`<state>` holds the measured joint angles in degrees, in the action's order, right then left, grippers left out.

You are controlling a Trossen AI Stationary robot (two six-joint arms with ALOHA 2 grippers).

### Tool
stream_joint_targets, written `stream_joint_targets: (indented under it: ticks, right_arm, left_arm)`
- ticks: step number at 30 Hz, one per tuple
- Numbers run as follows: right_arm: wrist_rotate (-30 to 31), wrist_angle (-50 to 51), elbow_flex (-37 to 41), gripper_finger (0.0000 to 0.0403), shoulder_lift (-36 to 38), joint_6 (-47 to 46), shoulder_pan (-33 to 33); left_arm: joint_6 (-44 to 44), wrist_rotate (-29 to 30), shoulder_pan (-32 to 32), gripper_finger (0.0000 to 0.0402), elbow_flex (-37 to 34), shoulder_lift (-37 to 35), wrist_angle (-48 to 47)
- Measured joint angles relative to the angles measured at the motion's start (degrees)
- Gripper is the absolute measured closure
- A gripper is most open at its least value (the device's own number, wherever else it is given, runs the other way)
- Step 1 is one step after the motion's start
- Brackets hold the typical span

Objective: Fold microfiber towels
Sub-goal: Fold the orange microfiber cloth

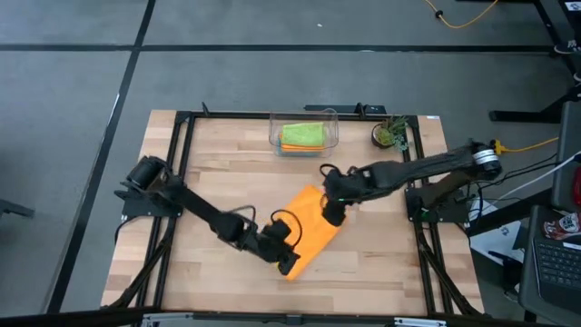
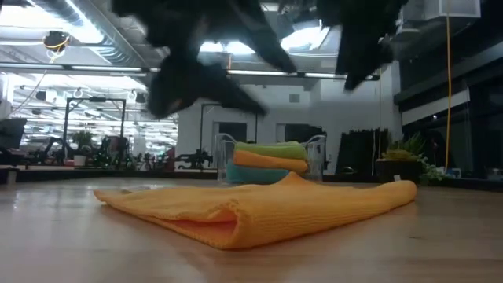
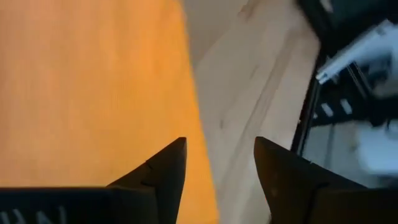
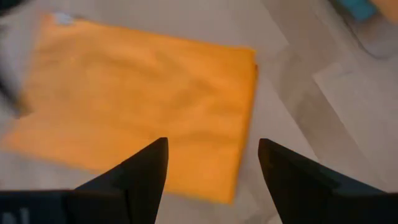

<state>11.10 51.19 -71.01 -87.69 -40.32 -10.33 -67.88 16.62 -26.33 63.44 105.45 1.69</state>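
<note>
Orange towel [image 1: 313,232]: lies folded mid-table, between both arms. Judged soft, light, limp; best pinched at a corner or along a free edge.

Left gripper [image 1: 289,262]: at the towel's near end, fingers apart, empty.

Right gripper [image 1: 333,214]: over the far end, fingers apart, empty.

Plastic bin [image 1: 303,134]: at the table's far edge; the low view shows green, orange and blue towels stacked inside, the blue one just an edge from overhead.

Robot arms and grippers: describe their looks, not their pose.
Both arms are black, slim and jointed, with black cables looped along them. The right arm has a silver-white band near its base. The left gripper and right gripper each end in two dark, pointed, wedge-shaped fingers.
</note>
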Motion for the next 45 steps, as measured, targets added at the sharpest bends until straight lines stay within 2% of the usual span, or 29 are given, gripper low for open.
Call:
stream_joint_targets:
  ticks: [4, 6, 10, 14, 20, 24, 28, 32, 40, 45]
  right_arm:
    - [-0.4, 0.7, -0.3, 0.0151, 7.7, -1.6, -3.2]
    - [-0.2, 0.7, -0.3, 0.0151, 11.0, -2.9, -4.9]
    - [3.5, 0.7, -0.3, 0.0151, 15.1, -6.0, -8.6]
    - [5.6, 0.9, -0.3, 0.0151, 16.1, -8.6, -11.8]
    - [5.7, 1.0, -0.2, 0.0151, 16.1, -12.3, -13.7]
    - [8.0, 1.0, -0.2, 0.0151, 16.1, -15.1, -13.6]
    - [12.3, 1.0, -0.2, 0.0151, 16.1, -17.1, -13.6]
    - [14.3, 0.9, -0.2, 0.0151, 16.1, -19.3, -13.6]
    - [14.8, 0.3, -0.2, 0.0151, 16.1, -20.5, -13.4]
    - [15.6, -0.5, -0.2, 0.0151, 16.1, -21.0, -13.4]
  left_arm:
    - [20.5, -2.6, 3.6, 0.0221, 0.1, -2.9, 0.1]
    - [28.0, -7.4, 5.9, 0.0219, 0.1, -3.1, 0.3]
    - [39.2, -17.7, 10.0, 0.0213, 0.1, -2.8, -4.3]
    - [46.9, -23.6, 13.3, 0.0203, 0.0, -2.5, -10.4]
    - [63.9, -24.7, 14.7, 0.0188, 0.5, -2.5, -11.6]
    - [75.8, -19.6, 14.7, 0.0181, 0.5, -2.5, -11.3]
    - [80.1, -18.9, 15.4, 0.0182, 0.5, -2.5, -10.2]
    - [80.1, -24.2, 17.4, 0.0183, 0.5, -0.1, -10.5]
    - [85.2, -30.5, 19.7, 0.0184, 0.6, 5.3, -10.3]
    - [81.9, -29.4, 20.4, 0.0184, 0.9, 8.3, -9.0]
